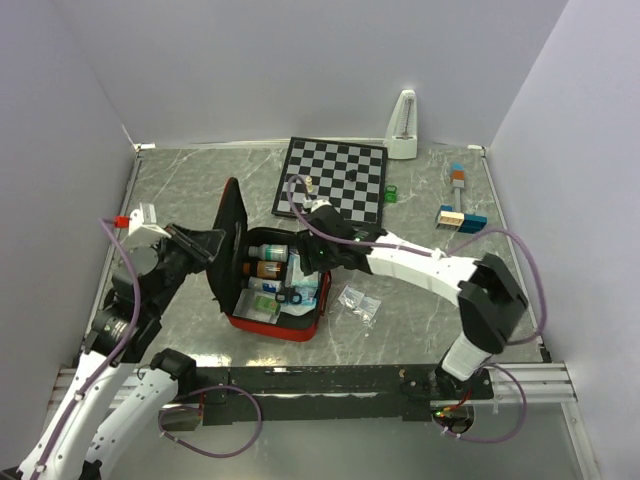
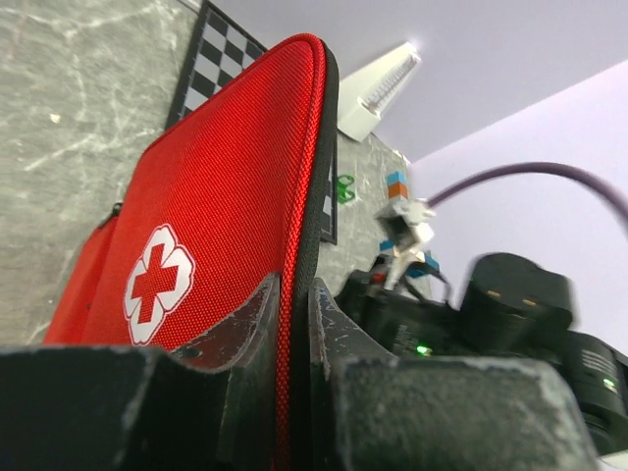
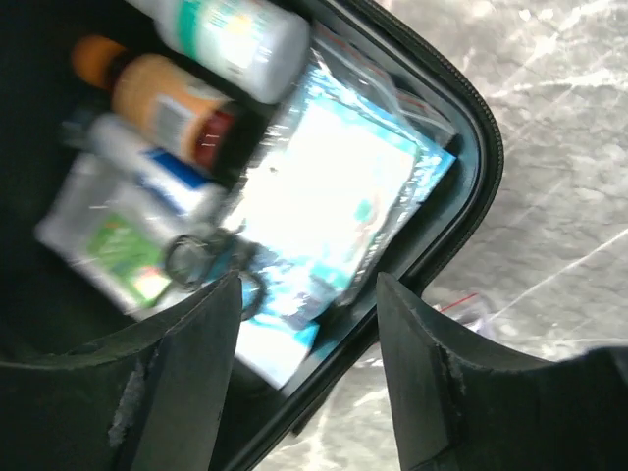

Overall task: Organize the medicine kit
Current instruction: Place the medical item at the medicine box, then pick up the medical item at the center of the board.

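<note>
The red medicine kit [image 1: 283, 329] lies open at the table's middle. Its lid [image 1: 231, 212] stands upright, showing the white cross [image 2: 157, 285]. My left gripper [image 2: 294, 294] is shut on the lid's edge [image 2: 312, 177], one finger on each side. My right gripper [image 3: 309, 289] hovers open just above the kit's black tray, near its rim [image 3: 471, 108], with nothing between the fingers. Inside lie a white bottle [image 3: 231, 29], an amber bottle [image 3: 162, 93], a white tube [image 3: 147, 172], small scissors [image 3: 201, 260] and a blue-and-white packet [image 3: 334, 196].
Small clear bags [image 1: 360, 303] lie on the table right of the kit. A chessboard [image 1: 333, 177] sits behind it, with a small green item [image 1: 391, 193] at its right edge. A white metronome [image 1: 402, 128] stands at the back; coloured blocks [image 1: 458, 215] lie at the right.
</note>
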Robot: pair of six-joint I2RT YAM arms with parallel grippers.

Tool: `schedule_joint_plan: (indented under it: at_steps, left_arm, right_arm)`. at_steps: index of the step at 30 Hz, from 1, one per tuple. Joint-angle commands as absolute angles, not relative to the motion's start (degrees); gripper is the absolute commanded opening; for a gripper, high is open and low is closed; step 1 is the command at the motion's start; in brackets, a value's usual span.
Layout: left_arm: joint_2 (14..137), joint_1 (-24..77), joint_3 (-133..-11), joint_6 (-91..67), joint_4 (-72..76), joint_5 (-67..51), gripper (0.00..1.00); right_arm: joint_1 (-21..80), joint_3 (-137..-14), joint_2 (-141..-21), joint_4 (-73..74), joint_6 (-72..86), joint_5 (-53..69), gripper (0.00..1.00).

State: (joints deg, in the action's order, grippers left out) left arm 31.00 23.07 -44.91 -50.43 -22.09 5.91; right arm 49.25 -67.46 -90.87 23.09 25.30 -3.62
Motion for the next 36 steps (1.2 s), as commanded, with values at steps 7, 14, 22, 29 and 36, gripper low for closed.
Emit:
schedule_joint_plan:
  at_steps: [7, 14, 22, 29, 36]
  left_arm:
    - [26.2, 23.1, -43.8, -49.0, -29.5, 10.4, 0.01]
    - [25.8, 23.1, -43.2, -48.1, -29.5, 10.5, 0.01]
    - [23.6, 23.1, -43.1, -47.4, -30.7, 12.0, 0.01]
    - [23.6, 23.1, -41.7, -48.3, -30.7, 11.6, 0.01]
    - [23.6, 23.1, -42.1, -48.4, -31.0, 12.0, 0.01]
  right_arm:
    - [49.5, -72.5, -95.4, 26.2, 25.1, -11.7, 0.65]
    - [48.2, -60.0, -79.4, 27.4, 28.9, -14.8, 0.66]
    - [46.1, -42.3, -73.6, 27.2, 33.0, -14.8, 0.65]
    - [46.0, -37.7, -75.1, 24.4, 34.5, -13.9, 0.67]
    - [45.9, -38.5, -79.1, 25.2, 34.6, -14.7, 0.65]
